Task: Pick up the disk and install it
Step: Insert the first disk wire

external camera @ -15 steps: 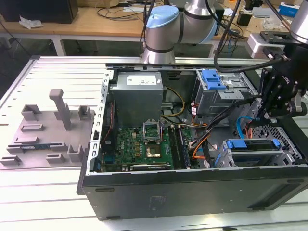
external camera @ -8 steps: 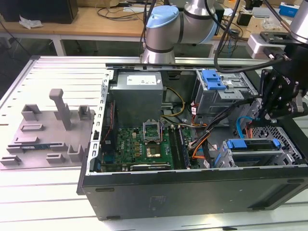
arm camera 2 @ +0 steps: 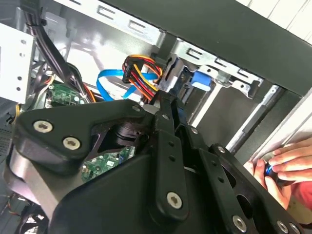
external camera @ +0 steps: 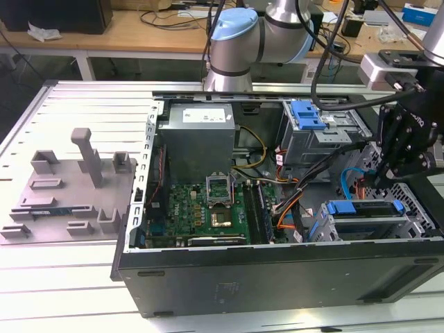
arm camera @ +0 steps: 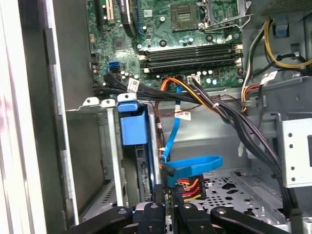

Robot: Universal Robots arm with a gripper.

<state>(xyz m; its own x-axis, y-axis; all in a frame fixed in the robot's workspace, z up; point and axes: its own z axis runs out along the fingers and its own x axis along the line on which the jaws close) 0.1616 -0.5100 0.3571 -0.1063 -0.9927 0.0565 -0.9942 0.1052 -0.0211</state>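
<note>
Already the disk (external camera: 364, 210) sits in its bay, gripper (external camera: 378, 182) just above.

A silver arm (external camera: 277, 28) with a pale-blue joint cap (black cables trailing) is seen; the black pincer (external camera: 402, 149) is studded with screws.

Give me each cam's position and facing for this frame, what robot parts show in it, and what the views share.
Exterior view: off the arm, raised, looking down into the open computer case; shows the arm and the gripper at the exterior view's right.
First wrist view: rides the arm, looks past the gripper at the motherboard and blue carrier.
Second wrist view: rides the arm, looks along the gripper toward the drive bay; a person's hand shows.
Shared: both wrist views show the red-yellow cable bundle.
</note>
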